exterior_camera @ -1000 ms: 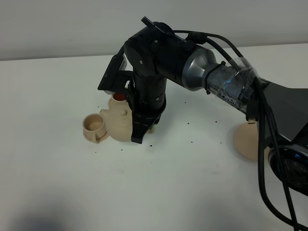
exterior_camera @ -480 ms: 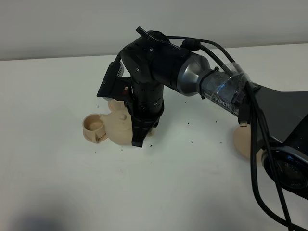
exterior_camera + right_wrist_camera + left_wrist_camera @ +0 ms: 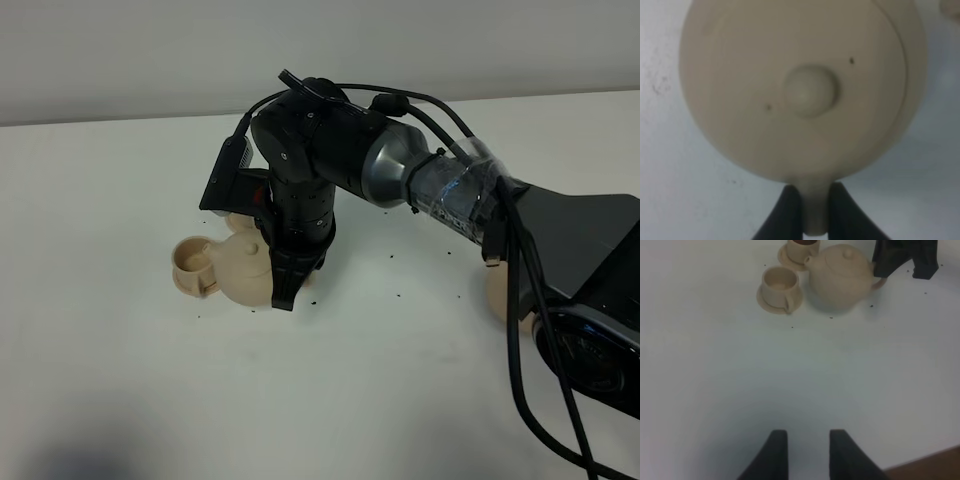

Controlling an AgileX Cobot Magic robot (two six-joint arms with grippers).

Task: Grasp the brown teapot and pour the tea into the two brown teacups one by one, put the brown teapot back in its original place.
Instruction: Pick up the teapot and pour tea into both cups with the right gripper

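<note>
The brown teapot [image 3: 245,272] stands about upright, low at the table, with my right gripper [image 3: 283,290] shut on its loop handle [image 3: 815,212]. In the right wrist view the knobbed lid [image 3: 810,91] fills the picture from above. One brown teacup [image 3: 195,262] on its saucer sits just left of the pot. The other teacup [image 3: 802,247], with dark liquid in it, stands beyond the spout and is mostly hidden behind the arm in the high view. The tan plate [image 3: 495,295] peeks out at the right. My left gripper [image 3: 807,452] hovers open over bare table, well short of the cups.
The right arm's black wrist and grey forearm [image 3: 420,175] stretch across the middle of the white table [image 3: 350,400], with cables [image 3: 520,330] trailing to its base at the right. Small dark specks [image 3: 395,255] are scattered around the pot.
The right wrist has turned and sunk a little, bringing the teapot lower. The left gripper has stayed put.
</note>
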